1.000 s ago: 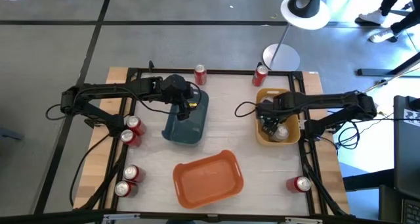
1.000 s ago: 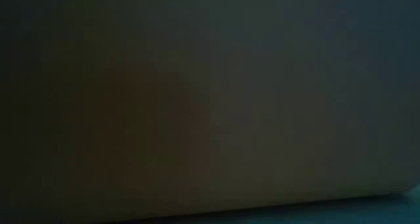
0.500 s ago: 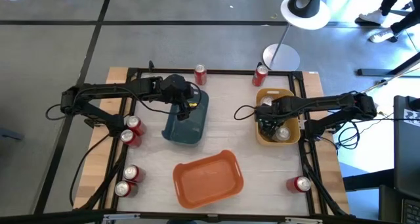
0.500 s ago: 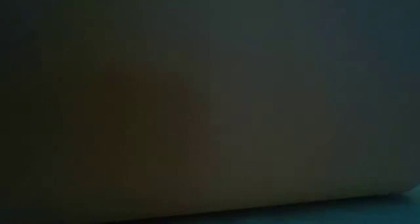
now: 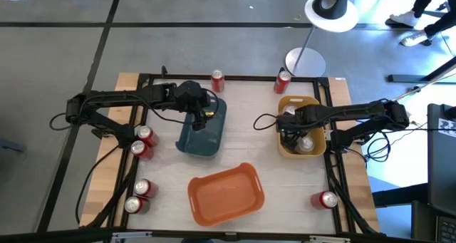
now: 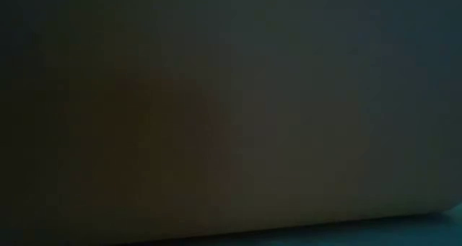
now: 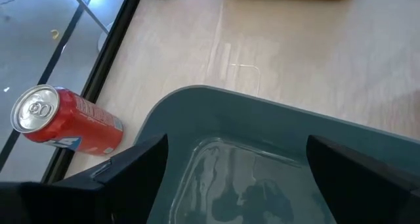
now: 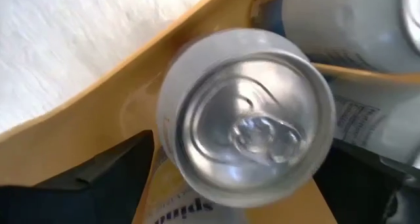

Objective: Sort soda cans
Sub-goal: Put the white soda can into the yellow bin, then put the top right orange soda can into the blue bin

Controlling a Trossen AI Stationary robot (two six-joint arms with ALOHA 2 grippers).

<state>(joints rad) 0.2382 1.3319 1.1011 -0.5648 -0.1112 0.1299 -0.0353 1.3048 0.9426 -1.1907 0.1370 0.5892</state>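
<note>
Inside yellow bin (image 8: 98,138), silver can (image 8: 246,115) between right hand's (image 8: 239,175) spread fingers.

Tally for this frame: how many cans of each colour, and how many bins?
Red cans: 7
Silver cans: at least 2, in the yellow bin; the right arm hides part of it
Bins: 3, the yellow bin, blue bin, orange bin
Total: at least 12

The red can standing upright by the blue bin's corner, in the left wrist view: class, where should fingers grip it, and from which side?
Grip the red can across its round body, mid-length, coming from above. It stands upright, so its curved flanks are exposed.
</note>
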